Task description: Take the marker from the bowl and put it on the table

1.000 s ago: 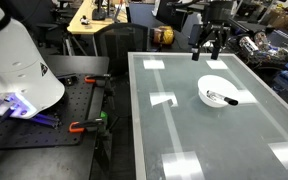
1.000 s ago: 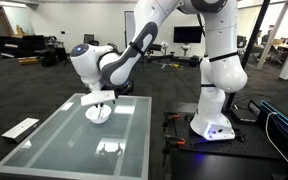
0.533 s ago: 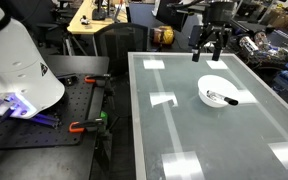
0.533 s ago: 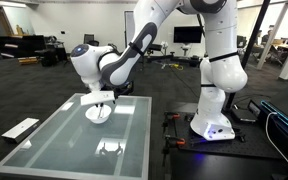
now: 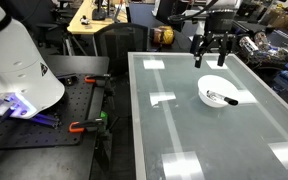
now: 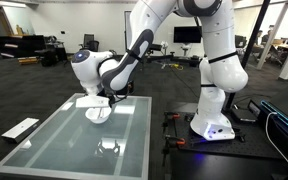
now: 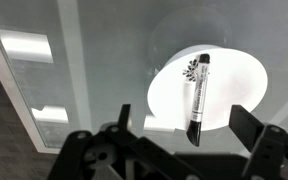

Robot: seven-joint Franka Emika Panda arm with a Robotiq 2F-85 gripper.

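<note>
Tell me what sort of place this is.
Probably a robotics lab in an open-plan office: a white robot arm stands on a perforated metal bench, with a monitor and cluttered desks behind.

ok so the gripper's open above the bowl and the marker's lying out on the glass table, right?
Not quite. The marker lies in the bowl, one end poking over the rim, not on the table; the wrist view shows this. The rest holds: the gripper hangs above the bowl with its jaws open.
</note>
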